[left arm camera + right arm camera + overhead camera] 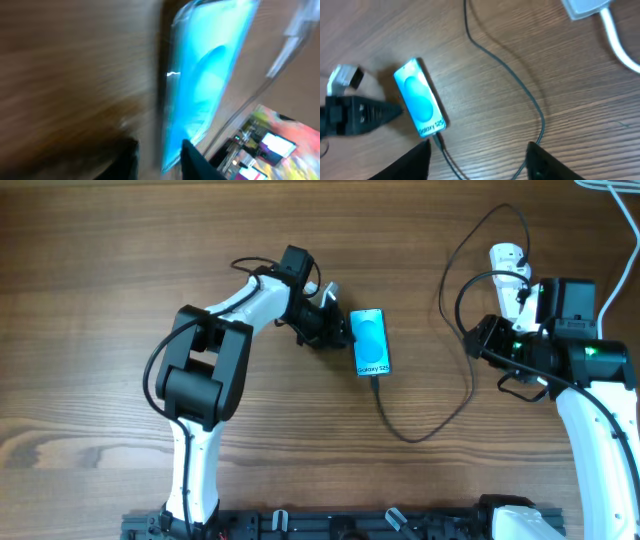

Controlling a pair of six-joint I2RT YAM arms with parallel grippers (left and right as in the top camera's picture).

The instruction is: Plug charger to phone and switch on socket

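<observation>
- The worktop (pixel 120 240) is bare wood grain; everything lies flat on it within reach of both arms.
- The socket (pixel 508 268) lies just beyond the right fingers (pixel 479 147), with its thick white lead (pixel 616 36) trailing off past them. I judge the right arm is stationed here so the switch is a short reach away. The switch itself is too small to read.
- The phone (pixel 370 342) lies face up, its cyan screen showing. Its long edge is against the tips of the left fingers (pixel 340 332), and it is well apart from the right ones.
- The left fingers are only narrowly parted, and the left wrist view, though blurred, shows the phone's edge between them. Whether they clamp it or merely touch it, I cannot tell. Either way they are moving fast, not bracing the phone.
- The right fingers stand wide apart with nothing in them.
- The charger (pixel 520 91) curves in a slack loop from the socket side, under the right fingers, to the phone.
- Its connector (pixel 436 138) meets the phone's bottom end and appears to be plugged in, which would leave the switch to do.
</observation>
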